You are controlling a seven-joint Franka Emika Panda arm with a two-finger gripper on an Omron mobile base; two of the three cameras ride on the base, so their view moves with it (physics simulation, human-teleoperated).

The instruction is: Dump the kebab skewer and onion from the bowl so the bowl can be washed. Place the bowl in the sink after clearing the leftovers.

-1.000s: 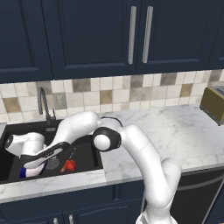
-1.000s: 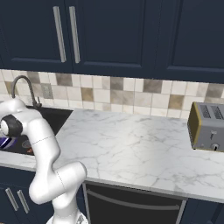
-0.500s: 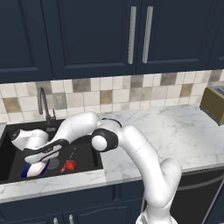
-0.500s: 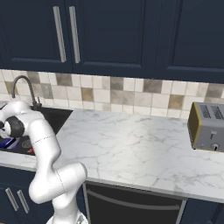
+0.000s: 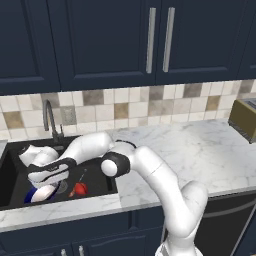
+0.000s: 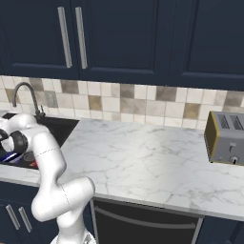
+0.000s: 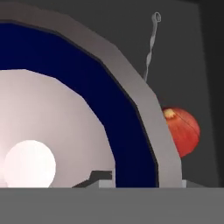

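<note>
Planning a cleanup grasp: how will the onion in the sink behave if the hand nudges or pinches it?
The onion is round and glossy, so a nudge would likely roll it across the flat sink floor. Its smooth skin may slip from a pinch. It lies close beside the bowl, which might stop a roll that way.

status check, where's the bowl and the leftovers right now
Gripper low in the sink, jaw state unclear. Bowl in the basin under the hand. Onion and skewer loose on the sink floor beside it. Nothing blocking.

The white arm reaches far left and low; its tool points downward, jaws hidden.
</note>
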